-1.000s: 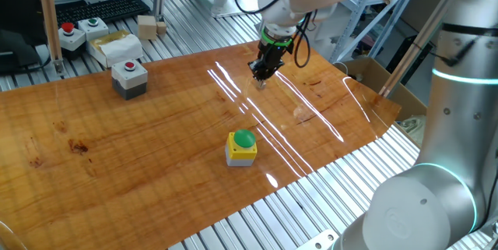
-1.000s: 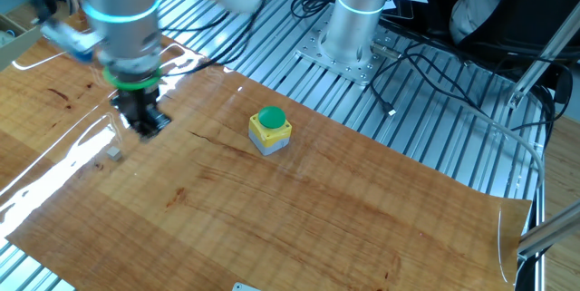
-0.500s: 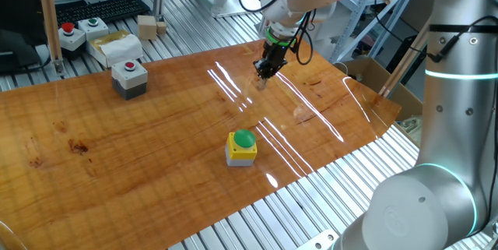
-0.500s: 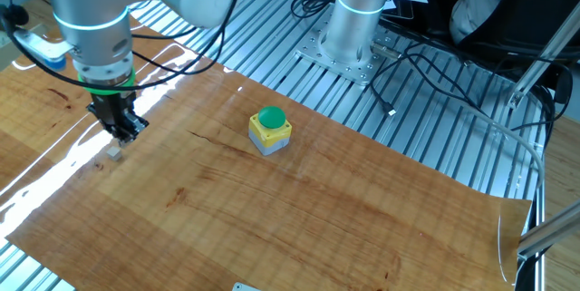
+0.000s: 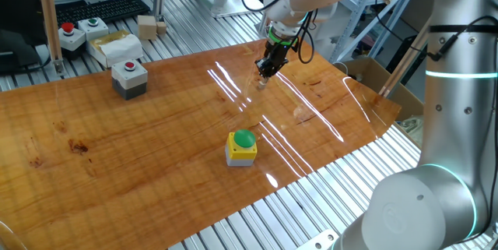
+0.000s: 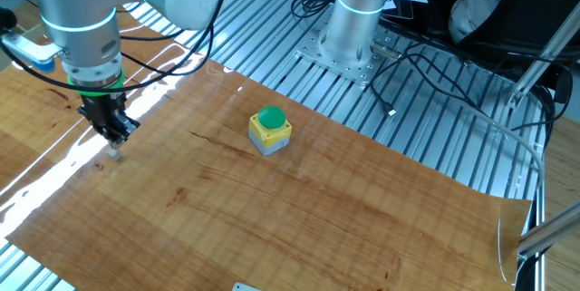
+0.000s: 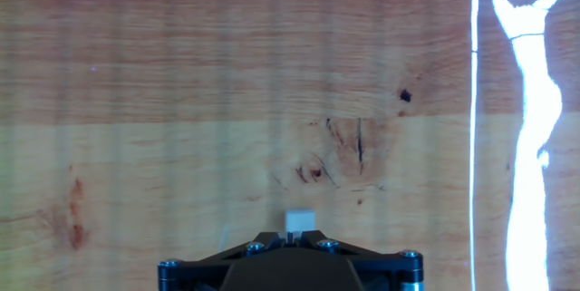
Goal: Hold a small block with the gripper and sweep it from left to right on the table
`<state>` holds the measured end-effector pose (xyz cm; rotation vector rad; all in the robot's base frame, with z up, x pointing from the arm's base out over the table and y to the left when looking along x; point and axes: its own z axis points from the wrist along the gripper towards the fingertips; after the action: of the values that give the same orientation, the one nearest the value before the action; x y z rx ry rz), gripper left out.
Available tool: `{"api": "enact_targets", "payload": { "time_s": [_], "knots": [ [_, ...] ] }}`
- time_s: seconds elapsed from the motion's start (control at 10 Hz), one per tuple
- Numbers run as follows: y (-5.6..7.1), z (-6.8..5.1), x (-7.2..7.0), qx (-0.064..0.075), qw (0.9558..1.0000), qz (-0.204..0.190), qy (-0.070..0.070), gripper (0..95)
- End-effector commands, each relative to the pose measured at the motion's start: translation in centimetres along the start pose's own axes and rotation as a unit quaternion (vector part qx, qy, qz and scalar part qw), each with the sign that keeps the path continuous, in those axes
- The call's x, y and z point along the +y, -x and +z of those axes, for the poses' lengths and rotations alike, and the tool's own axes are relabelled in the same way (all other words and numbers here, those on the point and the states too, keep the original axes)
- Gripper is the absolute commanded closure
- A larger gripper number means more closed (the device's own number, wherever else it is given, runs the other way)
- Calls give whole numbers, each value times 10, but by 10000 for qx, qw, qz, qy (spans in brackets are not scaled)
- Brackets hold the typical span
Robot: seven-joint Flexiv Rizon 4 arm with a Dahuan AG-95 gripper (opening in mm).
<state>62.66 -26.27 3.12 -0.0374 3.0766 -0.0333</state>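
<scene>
The small block (image 7: 298,221) is a tiny pale cube lying on the glossy wood-grain table (image 7: 181,101). In the hand view it shows just past the tips of my black gripper (image 7: 288,237), whose jaws are shut together with nothing between them. In the other fixed view the gripper (image 6: 114,140) hangs straight above the block (image 6: 114,153), fingertips close over it; contact cannot be told. In one fixed view the gripper (image 5: 263,77) is at the table's far right part, under its green ring, with the block (image 5: 261,85) right below it.
A yellow-and-grey box with a green button (image 5: 242,147) stands mid-table. A grey box with a red button (image 5: 129,77) sits at the far left. Button boxes (image 5: 72,36), wooden blocks (image 5: 148,26) and a keyboard (image 5: 101,8) lie on the aluminium frame behind.
The shut gripper has moved sideways across the table from beside the block to right over it, and lower. The block has not moved.
</scene>
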Motion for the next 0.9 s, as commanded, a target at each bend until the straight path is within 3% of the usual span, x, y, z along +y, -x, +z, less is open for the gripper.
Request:
{"api": "enact_targets", "payload": {
  "time_s": [0.1, 0.2, 0.3, 0.4, 0.9],
  "knots": [
    [1, 0, 0, 11, 10000, 27, -7, 950],
    [1, 1, 0, 15, 10000, 40, -5, 760],
    [1, 1, 0, 20, 10000, 45, -10, 760],
    [1, 1, 0, 26, 10000, 44, -11, 570],
    [1, 7, 1, 39, 10000, 54, 6, 570]
  ]
}}
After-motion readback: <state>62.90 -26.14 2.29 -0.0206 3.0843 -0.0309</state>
